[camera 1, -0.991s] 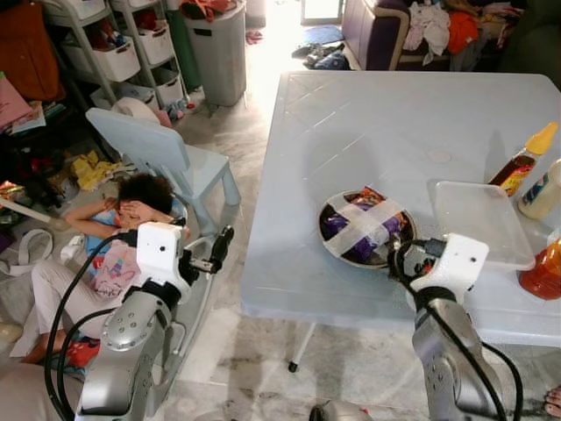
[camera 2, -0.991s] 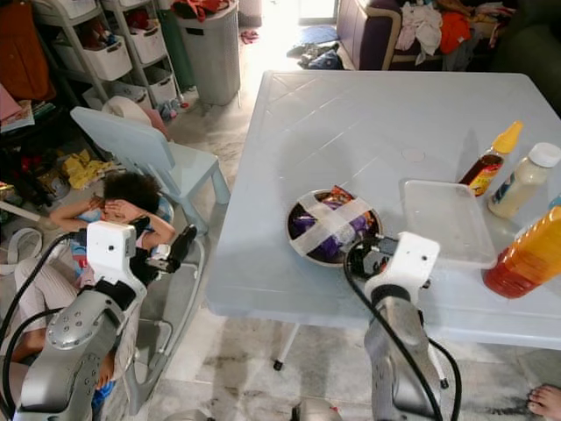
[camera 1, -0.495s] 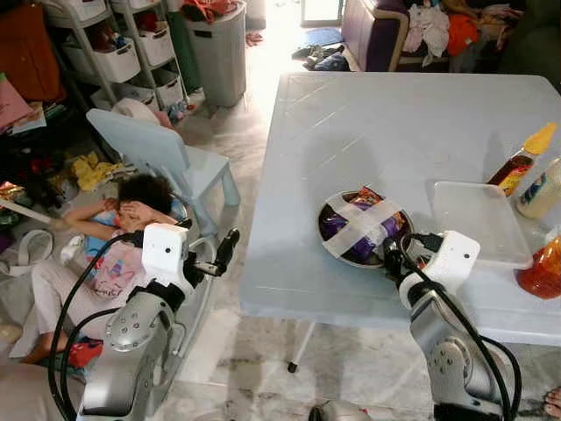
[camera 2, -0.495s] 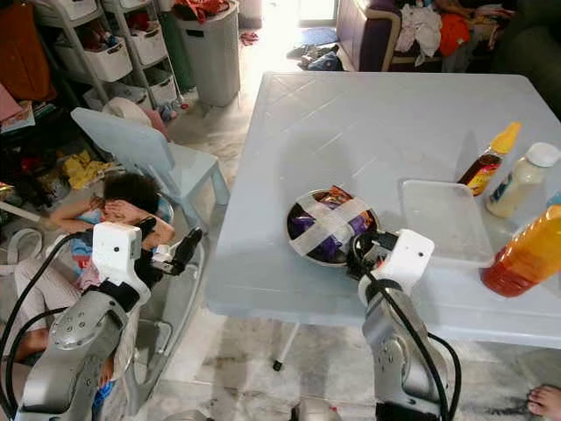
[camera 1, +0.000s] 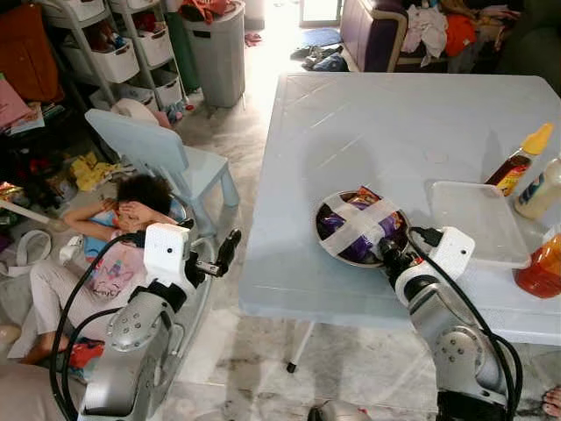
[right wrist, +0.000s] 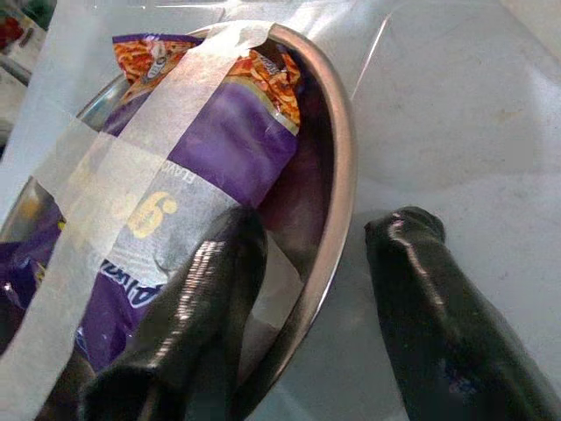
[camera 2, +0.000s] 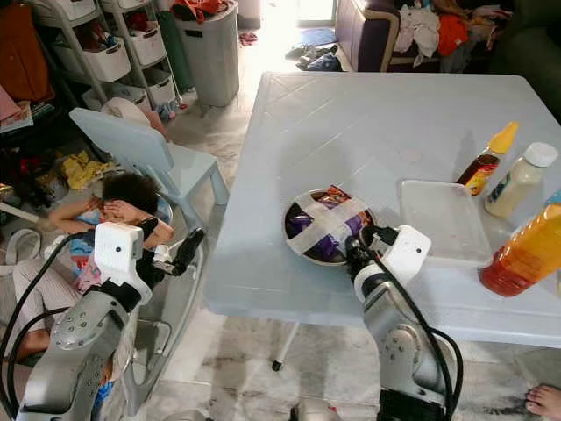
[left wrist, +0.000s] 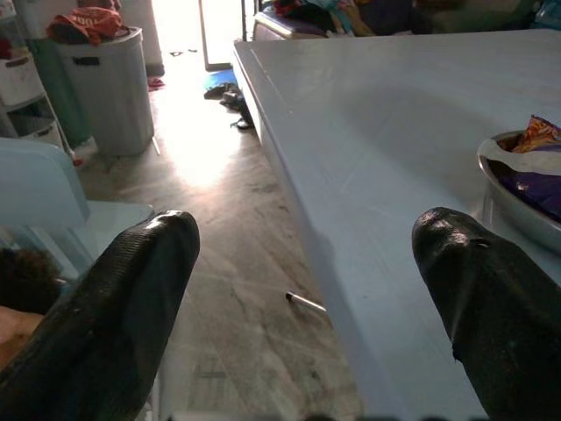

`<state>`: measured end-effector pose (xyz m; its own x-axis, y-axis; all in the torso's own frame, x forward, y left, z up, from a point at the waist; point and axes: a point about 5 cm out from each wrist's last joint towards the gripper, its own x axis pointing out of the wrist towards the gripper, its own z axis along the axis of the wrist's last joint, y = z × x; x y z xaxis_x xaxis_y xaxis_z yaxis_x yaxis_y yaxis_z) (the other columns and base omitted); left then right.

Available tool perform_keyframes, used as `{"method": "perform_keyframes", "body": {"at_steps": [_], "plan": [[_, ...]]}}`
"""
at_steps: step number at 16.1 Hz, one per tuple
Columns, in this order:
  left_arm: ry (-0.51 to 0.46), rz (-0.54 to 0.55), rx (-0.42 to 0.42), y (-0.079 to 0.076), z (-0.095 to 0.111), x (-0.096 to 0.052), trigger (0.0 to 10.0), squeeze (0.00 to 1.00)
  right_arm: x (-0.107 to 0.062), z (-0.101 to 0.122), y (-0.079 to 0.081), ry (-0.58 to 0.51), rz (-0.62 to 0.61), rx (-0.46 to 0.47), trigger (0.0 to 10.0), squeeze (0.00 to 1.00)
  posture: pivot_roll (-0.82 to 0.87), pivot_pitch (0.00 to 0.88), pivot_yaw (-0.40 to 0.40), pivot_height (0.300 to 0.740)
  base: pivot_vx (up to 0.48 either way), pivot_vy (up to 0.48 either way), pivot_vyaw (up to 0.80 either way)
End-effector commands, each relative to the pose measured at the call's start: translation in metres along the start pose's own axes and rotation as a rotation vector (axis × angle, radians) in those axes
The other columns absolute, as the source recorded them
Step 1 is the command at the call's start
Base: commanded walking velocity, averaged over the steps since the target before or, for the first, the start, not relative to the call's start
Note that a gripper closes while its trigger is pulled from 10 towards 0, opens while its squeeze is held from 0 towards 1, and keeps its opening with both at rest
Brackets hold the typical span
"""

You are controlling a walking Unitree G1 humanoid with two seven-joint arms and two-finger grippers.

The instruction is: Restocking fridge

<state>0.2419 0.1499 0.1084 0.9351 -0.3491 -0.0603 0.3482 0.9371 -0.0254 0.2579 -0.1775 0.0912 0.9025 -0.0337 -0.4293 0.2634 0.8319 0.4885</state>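
I see my right gripper [right wrist: 302,307] spread astride the taped metal bowl's [right wrist: 337,189] rim, my left gripper [left wrist: 302,289] spread idle.

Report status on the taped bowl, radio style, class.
Right gripper open, fingers straddling metal bowl rim. Left gripper open, idle off the table. Clear lid lies beside bowl.

1. I see the bowl [camera 1: 326,248] — round, shiny metal — sitting flat on the table [camera 1: 368,123] near its front edge.
2. Two strips of pale tape [right wrist: 105,175] cross over its top in an X.
3. Under the tape lies a purple snack bag [right wrist: 219,145] with an orange end — it fills most of the bowl.
4. My right gripper [right wrist: 307,289] straddles the rim, one finger inside, one outside.
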Motion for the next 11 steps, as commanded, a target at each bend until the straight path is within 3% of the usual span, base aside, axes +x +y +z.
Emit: {"method": "perform_keyframes", "body": {"at_steps": [1, 8, 11], "plan": [[0.003, 0.000, 0.014, 0.0007, 0.0013, 0.0000, 10.0, 0.00, 0.0035, -0.0191, 0.0189, 0.096, 0.066, 0.092, 0.0, 0.00, -0.02, 0.000, 0.016, 0.740, 0.000, 0.000, 0.00], [0.001, -0.005, 0.014, 0.0002, 0.0013, 0.0007, 10.0, 0.00, 0.0056, -0.0184, 0.0199, 0.123, 0.074, 0.156, 0.0, 0.00, -0.02, 0.000, 0.013, 0.740, 0.000, 0.000, 0.00], [0.015, -0.058, -0.009, -0.0040, -0.0001, -0.0003, 10.0, 0.00, 0.0067, -0.0180, 0.0184, 0.128, 0.063, 0.169, 0.0, 0.00, -0.02, 0.000, 0.013, 0.740, 0.000, 0.000, 0.00]]}}
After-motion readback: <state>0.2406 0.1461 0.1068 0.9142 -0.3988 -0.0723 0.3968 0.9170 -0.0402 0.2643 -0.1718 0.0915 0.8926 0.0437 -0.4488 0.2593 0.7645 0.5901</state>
